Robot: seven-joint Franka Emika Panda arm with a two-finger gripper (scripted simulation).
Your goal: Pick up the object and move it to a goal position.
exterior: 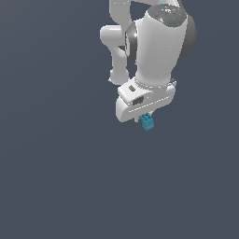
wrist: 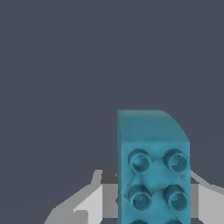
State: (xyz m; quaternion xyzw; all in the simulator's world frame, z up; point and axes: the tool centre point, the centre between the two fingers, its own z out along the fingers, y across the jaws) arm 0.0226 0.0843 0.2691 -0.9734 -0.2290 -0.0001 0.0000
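Observation:
The object (exterior: pixel 147 122) is a tiny teal-blue studded block that pokes out just below the white gripper (exterior: pixel 145 119) in the exterior view. The gripper points downward and is shut on the object, and its big white body hides the fingers from that side. In the wrist view the object (wrist: pixel 153 166) fills the near field, with its studded face toward the camera and a smooth face above. A grey-white finger (wrist: pixel 92 199) shows on one side of the block, and the other finger (wrist: pixel 205 197) on the opposite side.
An even dark blue-grey ground (exterior: pixel 56 177) surrounds the gripper in both views, with no other object on it. The arm's white links (exterior: pixel 119 42) rise out of the exterior view's top edge.

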